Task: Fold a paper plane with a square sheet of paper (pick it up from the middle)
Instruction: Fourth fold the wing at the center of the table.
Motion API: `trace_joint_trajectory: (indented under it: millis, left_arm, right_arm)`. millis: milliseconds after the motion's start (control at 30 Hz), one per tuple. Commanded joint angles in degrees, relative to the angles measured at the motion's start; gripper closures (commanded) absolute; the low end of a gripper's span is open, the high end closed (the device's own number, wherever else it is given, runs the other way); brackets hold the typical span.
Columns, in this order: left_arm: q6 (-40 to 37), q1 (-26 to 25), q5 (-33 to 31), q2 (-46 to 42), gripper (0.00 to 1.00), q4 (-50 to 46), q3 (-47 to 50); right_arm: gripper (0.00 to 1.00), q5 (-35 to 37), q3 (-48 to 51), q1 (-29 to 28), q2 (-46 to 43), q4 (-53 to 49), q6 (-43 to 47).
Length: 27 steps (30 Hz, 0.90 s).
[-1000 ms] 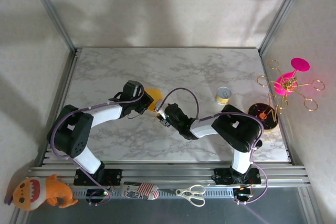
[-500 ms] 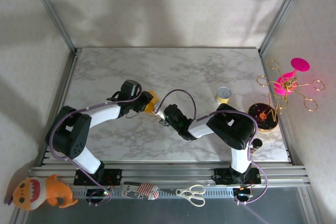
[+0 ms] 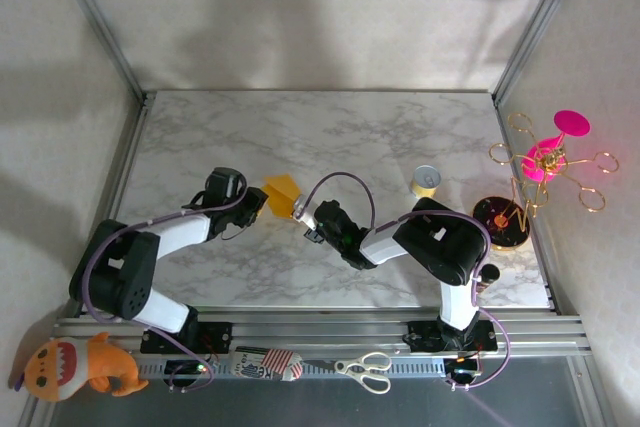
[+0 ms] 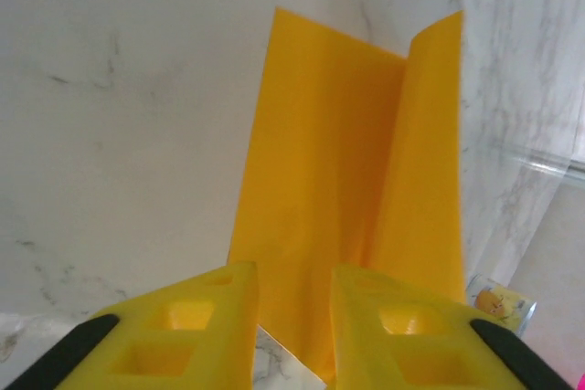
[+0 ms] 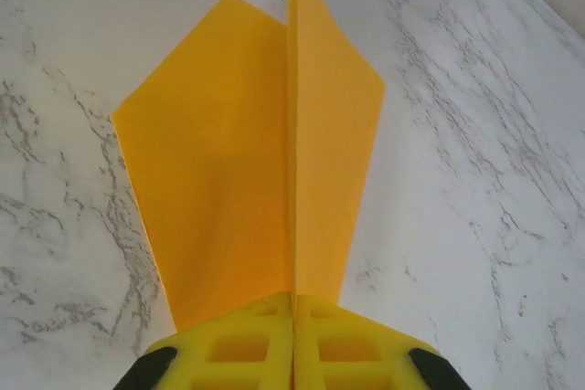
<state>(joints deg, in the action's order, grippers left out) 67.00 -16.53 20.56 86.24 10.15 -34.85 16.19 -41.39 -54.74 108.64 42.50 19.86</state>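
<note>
The orange-yellow sheet of paper [image 3: 282, 190] is folded into a tapering plane shape with a raised centre crease [image 5: 293, 134]. My right gripper [image 3: 300, 211] is shut on the narrow end of that crease, its pads [image 5: 294, 299] pressed together over the fold. The paper's two flaps [image 5: 219, 171] spread out over the marble. My left gripper [image 3: 254, 199] sits just left of the paper, jaws apart. In the left wrist view the paper [image 4: 347, 152] stands beyond the left gripper [image 4: 292, 269], one corner reaching into the gap, not pinched.
A small tin can [image 3: 426, 181] stands right of centre. At the right edge are a black disc stand [image 3: 500, 219] and a gold wire ornament with pink pieces [image 3: 548, 159]. Scissors [image 3: 365, 368], a striped item [image 3: 265, 362] and a plush toy [image 3: 80, 365] lie by the front rail.
The right gripper has shut on the paper's crease. The left gripper has let go of the paper, and its arm has drawn back to the left. The paper has shifted slightly left.
</note>
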Motion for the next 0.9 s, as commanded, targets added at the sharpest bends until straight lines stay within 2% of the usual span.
trace_joint_trajectory:
  millis: [0,433,867]
  left_arm:
    - [-0.1,-1.3,3.5,3.1,0.76,4.6,-1.4]
    - [-2.5,-3.7,4.3,12.0,0.79,2.5,-5.9]
    - [-3.9,-3.9,2.9,12.0,0.83,-0.2,-6.2]
  right_arm:
    - [0.9,-1.4,0.2,0.3,0.5,1.0,-1.1]
    - [0.84,-3.3,-1.6,0.6,0.9,-1.7,-2.2]
    - [0.8,-5.6,-3.6,0.6,1.4,-2.2,-2.8]
